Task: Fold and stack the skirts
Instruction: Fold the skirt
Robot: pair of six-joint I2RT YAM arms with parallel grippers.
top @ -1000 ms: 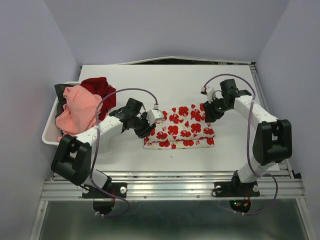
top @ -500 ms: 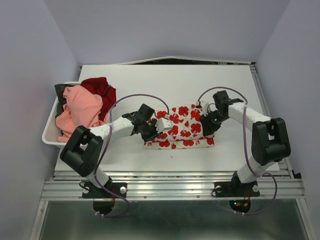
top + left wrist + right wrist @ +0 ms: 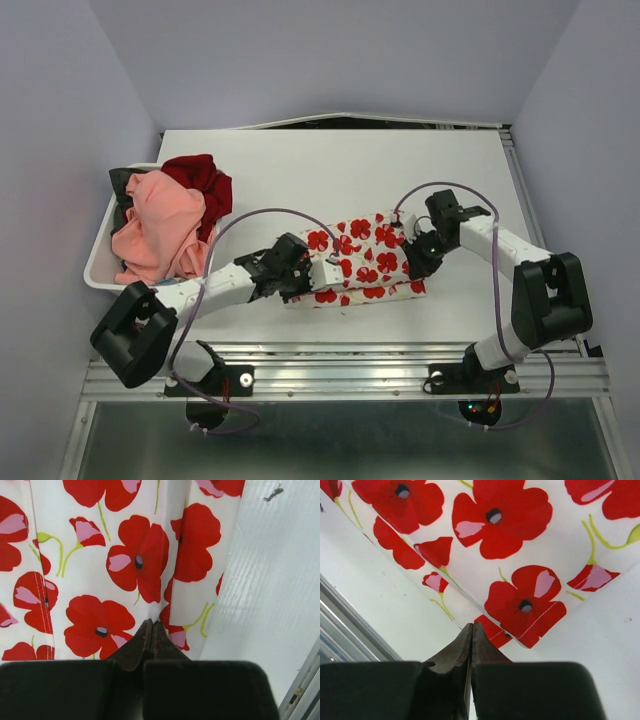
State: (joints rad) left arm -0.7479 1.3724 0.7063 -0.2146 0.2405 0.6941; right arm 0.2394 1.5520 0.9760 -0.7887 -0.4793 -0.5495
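The white skirt with red flower print [image 3: 365, 255] lies folded in a flat, slightly tilted bundle on the table's near middle. My left gripper [image 3: 300, 284] is shut, its tips resting on the skirt's left part at a fold line; in the left wrist view the gripper [image 3: 150, 623] touches the printed cloth [image 3: 100, 555]. My right gripper [image 3: 412, 262] is shut at the skirt's right end; in the right wrist view the gripper [image 3: 471, 626] meets the lower layer's edge beside a corner of the skirt [image 3: 520, 555]. The salmon-pink skirt [image 3: 160, 225] lies crumpled in the bin.
A white bin [image 3: 97, 262] at the table's left edge holds the pink skirt, a dark red cloth [image 3: 203, 180] and a black cloth [image 3: 122, 186]. The white table [image 3: 300, 170] extends behind the skirt. A metal rail [image 3: 340, 375] runs along the near edge.
Both grippers moved toward the near edge. The floral skirt has shifted and now lies tilted, its left end nearer me.
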